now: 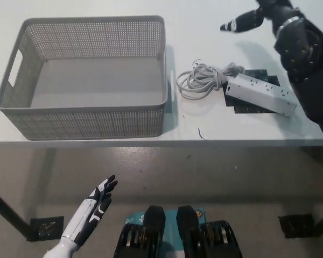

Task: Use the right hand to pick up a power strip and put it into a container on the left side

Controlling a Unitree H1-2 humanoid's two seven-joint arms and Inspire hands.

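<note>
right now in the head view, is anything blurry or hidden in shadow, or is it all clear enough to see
Head view: mostly sharp and evenly lit. The power strip and its coiled cable are crisp. The basket throws a soft shadow on the table at its right side. The right hand is black and slightly soft, so its fingers are hard to read. The left hand shows clearly below the table edge.

Right hand (251, 19) partly cut off by top edge; finger state unclear. Power strip (260, 93) far end visible beside right arm.
</note>
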